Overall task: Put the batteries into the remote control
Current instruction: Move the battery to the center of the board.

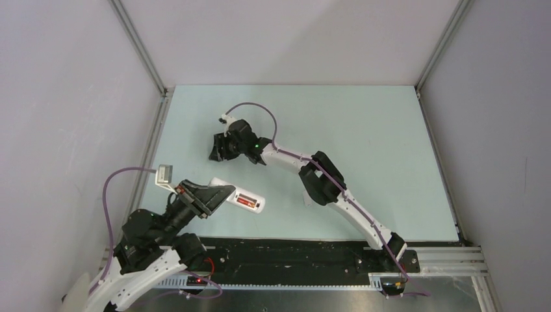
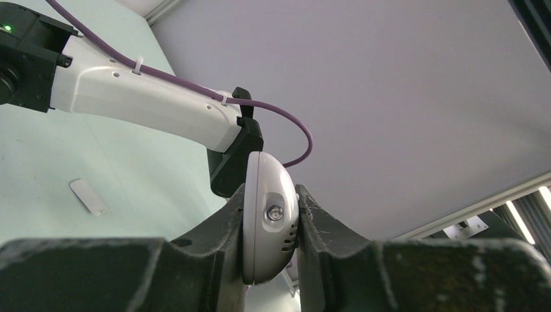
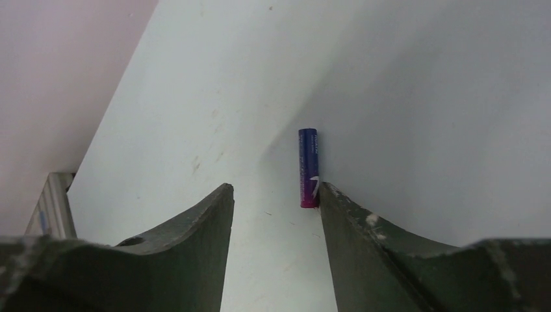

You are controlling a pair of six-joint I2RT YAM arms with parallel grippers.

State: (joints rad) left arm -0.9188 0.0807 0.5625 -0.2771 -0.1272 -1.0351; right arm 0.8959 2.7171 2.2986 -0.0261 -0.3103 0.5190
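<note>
You're looking at a white remote (image 1: 257, 204) with a red-orange battery (image 1: 245, 202) showing in it, a dark blue battery (image 3: 308, 168) fading to magenta at one end, a white cover plate (image 2: 87, 196), purple cables (image 1: 250, 107) and a pale mint table (image 1: 364, 143).

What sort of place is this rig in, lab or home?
Looks like a lab test cell: pale table boxed in by plain walls, aluminium frame posts at the corners, two arms bolted to its near edge.

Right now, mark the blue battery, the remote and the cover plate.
blue battery (image 3: 308, 166), right wrist view, mid-barrel.
remote (image 2: 269, 214), left wrist view, rounded end face.
cover plate (image 2: 88, 196), left wrist view, centre of flat face.
</note>
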